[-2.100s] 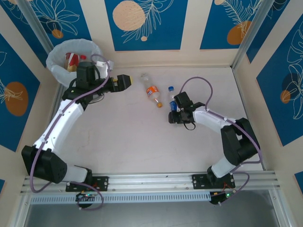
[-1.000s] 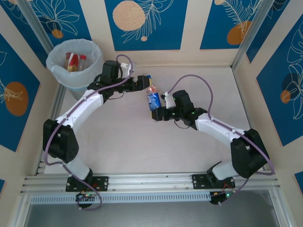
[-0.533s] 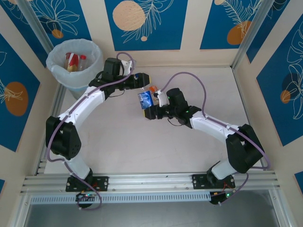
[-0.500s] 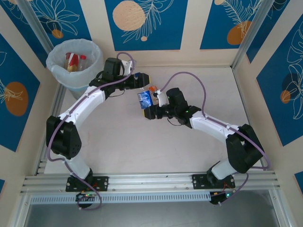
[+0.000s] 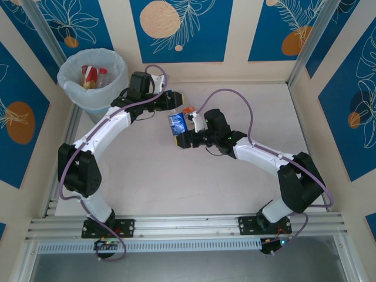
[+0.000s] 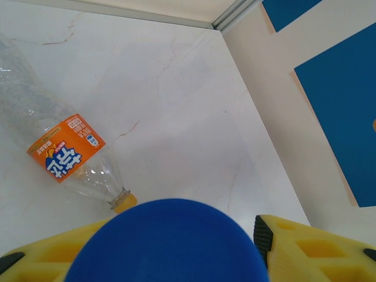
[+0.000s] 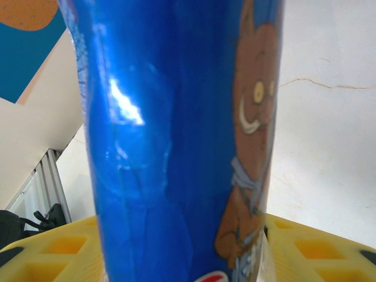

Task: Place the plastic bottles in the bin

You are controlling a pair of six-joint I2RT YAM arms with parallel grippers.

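A blue-label bottle (image 5: 177, 123) (image 7: 176, 141) stands upright above the middle of the table. My right gripper (image 5: 184, 138) (image 7: 182, 252) is shut on its body, with the yellow fingers (image 7: 53, 252) on both sides. My left gripper (image 5: 177, 106) (image 6: 167, 249) reaches in from the left and closes on its blue cap (image 6: 167, 235), the finger pads (image 6: 262, 238) against the cap's sides. An orange-label bottle (image 6: 64, 155) with an orange cap (image 5: 189, 109) lies on the table just behind. The bin (image 5: 70, 88) stands at the far left corner with red-label bottles (image 5: 89, 75) inside.
The white tabletop (image 5: 176, 182) is open in front of and to the right of the arms. Patterned walls (image 5: 329, 88) close in the left, back and right sides. A metal rail (image 5: 188, 223) runs along the near edge.
My right arm carried the blue-label bottle leftward from the table's middle right. My left arm swung from the bin over to it, and its jaws narrowed onto the cap.
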